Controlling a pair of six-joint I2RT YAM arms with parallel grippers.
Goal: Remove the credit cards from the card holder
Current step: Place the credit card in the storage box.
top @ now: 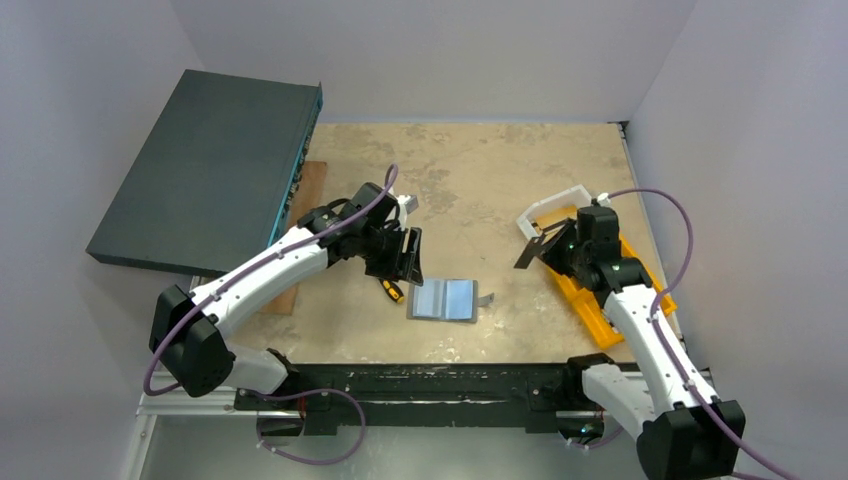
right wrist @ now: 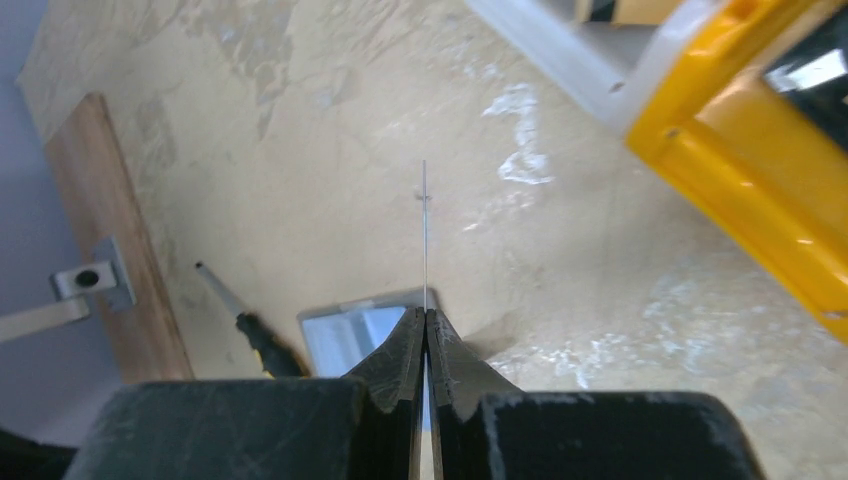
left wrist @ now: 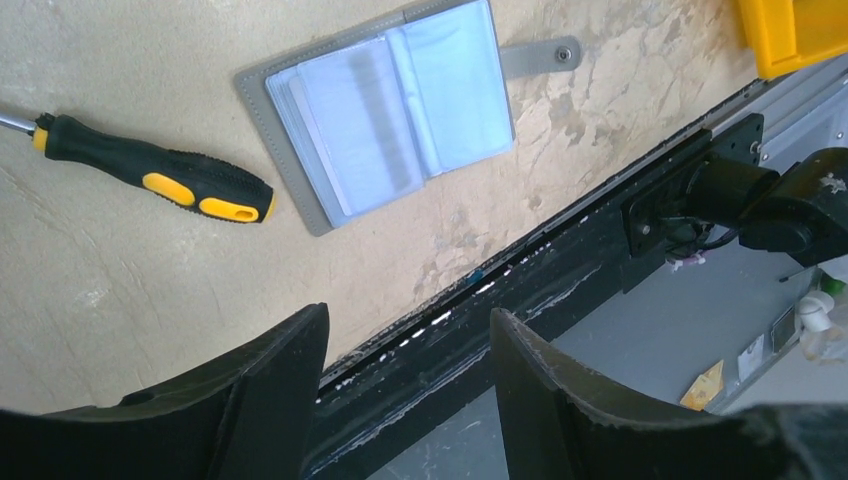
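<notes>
Above the table [top: 480,170], right pincer [right wrist: 425,318] clamps a card [right wrist: 424,230] seen edge-on; left pincer [left wrist: 408,318] stands open.

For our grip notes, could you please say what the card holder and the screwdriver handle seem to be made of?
Card holder: matte grey cover, perhaps fabric or faux leather; clear glossy plastic sleeves, which catch light. Screwdriver handle: black and yellow moulded plastic, possibly rubbery.

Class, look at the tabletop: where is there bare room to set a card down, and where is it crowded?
Free: the far middle of the tan table, between the large dark flat box and the white-rimmed tray. Crowded: around the open grey card holder, with the black-and-yellow screwdriver and left gripper beside it.
</notes>
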